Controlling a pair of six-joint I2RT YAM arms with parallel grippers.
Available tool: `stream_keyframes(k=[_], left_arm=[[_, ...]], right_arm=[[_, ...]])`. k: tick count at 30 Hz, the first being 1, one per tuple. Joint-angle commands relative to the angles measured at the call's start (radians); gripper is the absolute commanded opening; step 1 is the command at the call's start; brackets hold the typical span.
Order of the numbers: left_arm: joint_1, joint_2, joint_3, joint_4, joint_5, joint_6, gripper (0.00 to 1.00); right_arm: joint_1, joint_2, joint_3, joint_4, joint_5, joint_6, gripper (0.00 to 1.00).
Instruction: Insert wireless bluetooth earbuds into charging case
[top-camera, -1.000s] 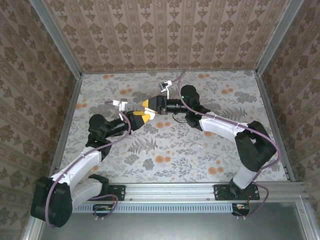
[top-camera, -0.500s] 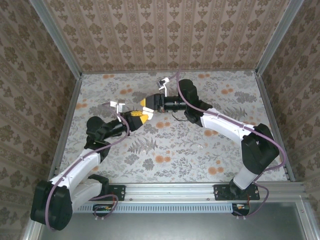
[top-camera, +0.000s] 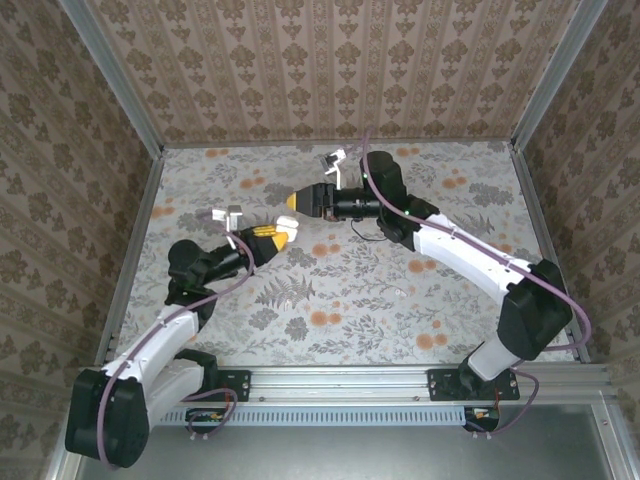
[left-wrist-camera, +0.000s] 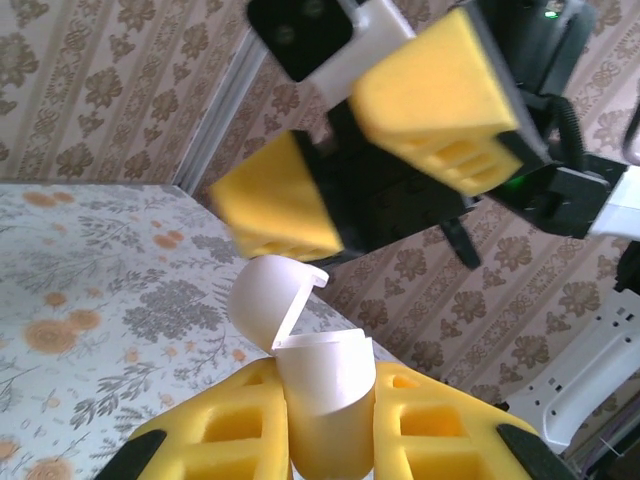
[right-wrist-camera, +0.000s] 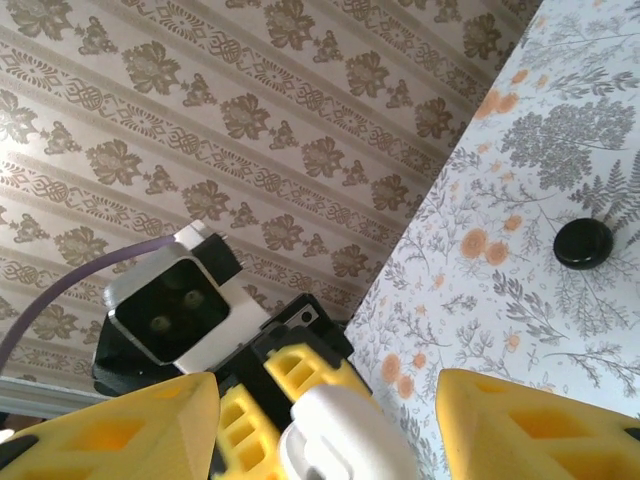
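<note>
Your left fingers (left-wrist-camera: 235, 430) are clamping the white charging case (left-wrist-camera: 325, 395) by its lower half. Your left wrist view is giving you its lid (left-wrist-camera: 262, 297) hinged open and tilting back, with your right fingers (left-wrist-camera: 430, 100) hanging spread apart just above it. Your right wrist view is giving you one round black disc-like thing lying on the flowered table (right-wrist-camera: 470, 340), well apart from the case, while the top view is placing both sets of fingers near each other above mid-table.

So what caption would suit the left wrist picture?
Left gripper holds the open white case while the right gripper hovers open, facing it.
</note>
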Motion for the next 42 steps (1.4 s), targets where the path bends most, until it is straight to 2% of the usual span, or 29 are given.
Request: stream_keyframes(k=[1, 7, 12, 15, 18, 23, 33, 42], left_arm=[[0.036, -0.039, -0.019, -0.008, -0.005, 0.025, 0.0], [0.149, -0.16, -0.054, -0.189, 0.0, 0.079, 0.0], [0.216, -0.348, -0.04, -0.5, -0.018, 0.206, 0.0], [0.242, -0.471, -0.02, -0.705, -0.049, 0.292, 0.0], [0.266, -0.566, -0.019, -0.806, -0.075, 0.321, 0.0], [0.27, -0.625, -0.023, -0.85, -0.099, 0.331, 0.0], [0.267, -0.641, 0.001, -0.898, -0.111, 0.363, 0.0], [0.26, -0.647, 0.02, -0.931, -0.113, 0.383, 0.0]], right_arm=[[-0.004, -0.073, 0.003, -0.136, 0.082, -0.057, 0.6], [0.015, -0.104, -0.102, -0.389, 0.319, -0.067, 0.58], [0.113, -0.03, -0.147, -0.463, 0.445, 0.01, 0.53], [0.191, 0.059, -0.119, -0.501, 0.483, 0.039, 0.52], [0.246, 0.167, -0.083, -0.502, 0.47, 0.068, 0.5], [0.288, 0.292, -0.015, -0.538, 0.473, 0.077, 0.46], [0.359, 0.416, 0.116, -0.642, 0.535, 0.061, 0.35], [0.392, 0.538, 0.253, -0.761, 0.584, 0.042, 0.38]])
